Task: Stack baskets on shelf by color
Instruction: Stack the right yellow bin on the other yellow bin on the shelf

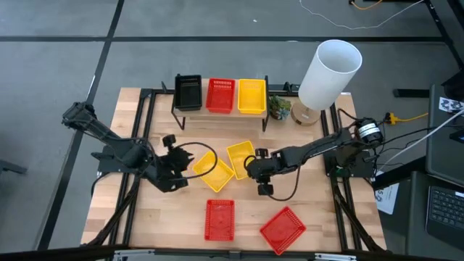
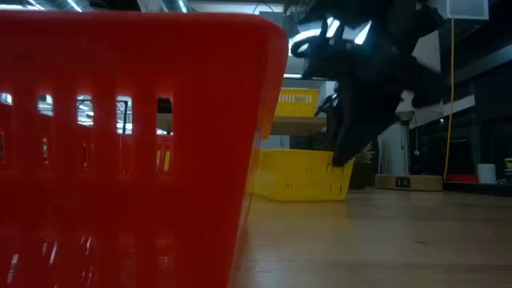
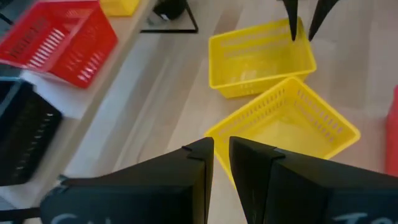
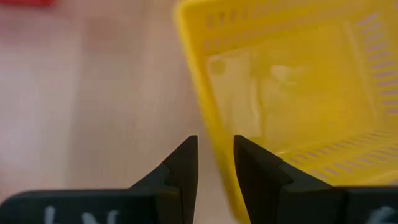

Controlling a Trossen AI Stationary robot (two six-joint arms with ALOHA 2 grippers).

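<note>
No legible writing on yellow baskets [image 1: 240,157].

red basket [image 2: 120,152]: fills low view, cut off left | shelf [image 2: 300,120]: mostly hidden behind

High cam straight down; low cam table-level behind red basket [image 2: 128,152]; wrists close over yellow baskets.

Robotics lab — framed table [image 1: 145,94], floor cables [image 1: 406,116].
</note>
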